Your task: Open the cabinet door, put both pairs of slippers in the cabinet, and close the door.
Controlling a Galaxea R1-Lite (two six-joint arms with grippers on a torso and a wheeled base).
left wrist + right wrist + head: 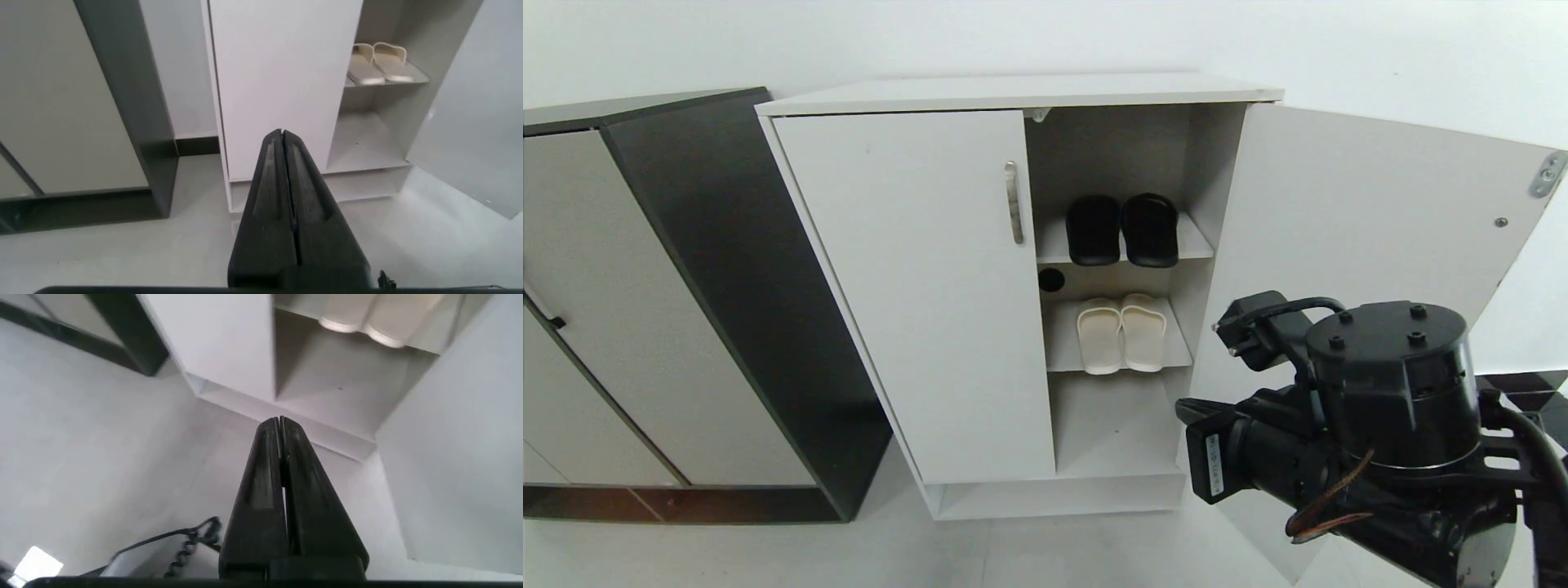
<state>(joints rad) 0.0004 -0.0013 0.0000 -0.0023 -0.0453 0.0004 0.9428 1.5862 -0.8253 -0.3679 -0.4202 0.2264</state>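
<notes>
The white cabinet [907, 286] has its left door closed and its right door [1356, 237] swung wide open. A black pair of slippers [1121, 230] lies on the upper shelf, and a cream-white pair of slippers [1121, 333] lies on the shelf below. My right arm [1339, 441] hangs low in front of the open door. The right gripper [279, 429] is shut and empty above the floor, before the cabinet's bottom compartment, with the white slippers [364, 327] beyond it. Also shut and empty, the left gripper [283, 143] points at the closed door, with the white slippers [380, 64] farther off.
A dark grey cabinet [686, 310] with pale doors stands to the white cabinet's left, with a gap between them. A metal handle [1013, 202] sits on the closed left door. Pale floor [1013, 555] spreads in front. A coiled cable [192, 539] hangs by my right wrist.
</notes>
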